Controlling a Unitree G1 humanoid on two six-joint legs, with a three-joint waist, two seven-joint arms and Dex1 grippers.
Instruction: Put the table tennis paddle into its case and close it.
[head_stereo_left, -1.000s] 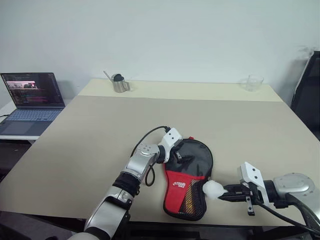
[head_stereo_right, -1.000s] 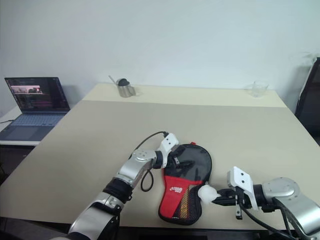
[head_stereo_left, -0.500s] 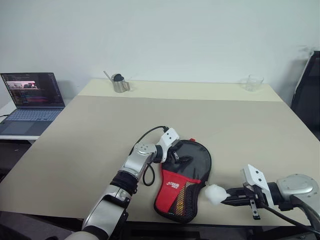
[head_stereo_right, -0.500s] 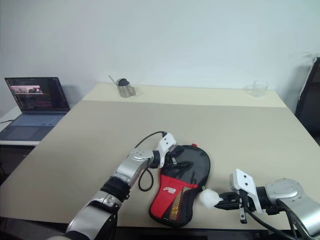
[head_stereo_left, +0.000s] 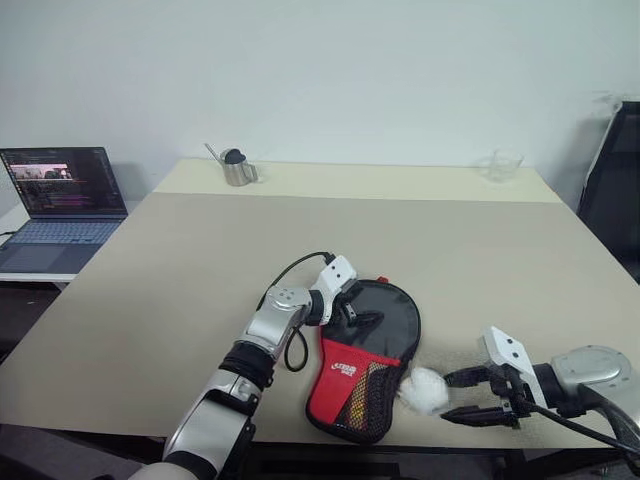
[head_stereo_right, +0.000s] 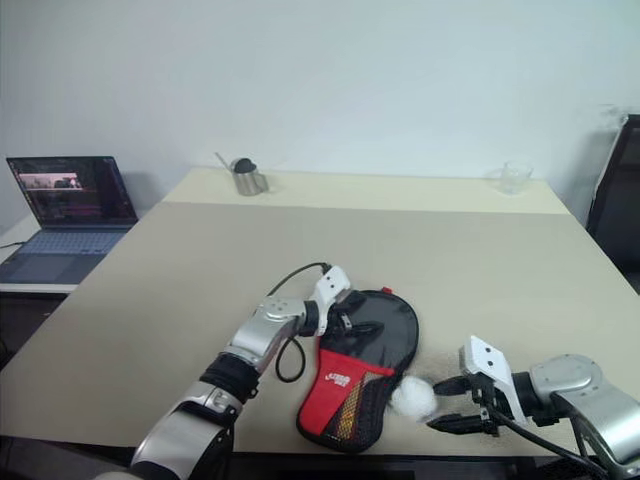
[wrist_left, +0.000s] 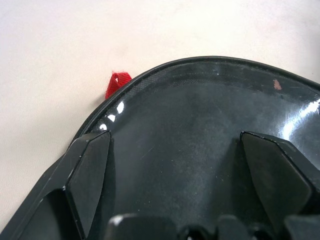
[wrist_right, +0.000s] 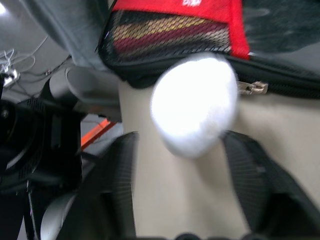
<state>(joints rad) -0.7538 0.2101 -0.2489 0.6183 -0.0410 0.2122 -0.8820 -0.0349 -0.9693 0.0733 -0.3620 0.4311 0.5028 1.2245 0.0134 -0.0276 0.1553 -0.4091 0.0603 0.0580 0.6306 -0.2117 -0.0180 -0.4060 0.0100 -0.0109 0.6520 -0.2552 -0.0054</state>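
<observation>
The paddle-shaped black fabric case (head_stereo_left: 365, 362) with its red logo panel lies under the left gripper (head_stereo_left: 352, 312) — fingers spread — while the right gripper (head_stereo_left: 470, 397), released, flanks its white ball charm (head_stereo_left: 424, 391).

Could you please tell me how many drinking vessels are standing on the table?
2: a metal cup at the table's far left edge, and a clear glass at the far right corner.

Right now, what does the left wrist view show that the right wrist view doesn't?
Left wrist alone: the left end effector, fingers apart over the case's glossy black face, and a red loop at its rim. Right wrist alone: the open right end effector, the white ball, a zipper pull, red panel and mesh. Both: case and table.
</observation>
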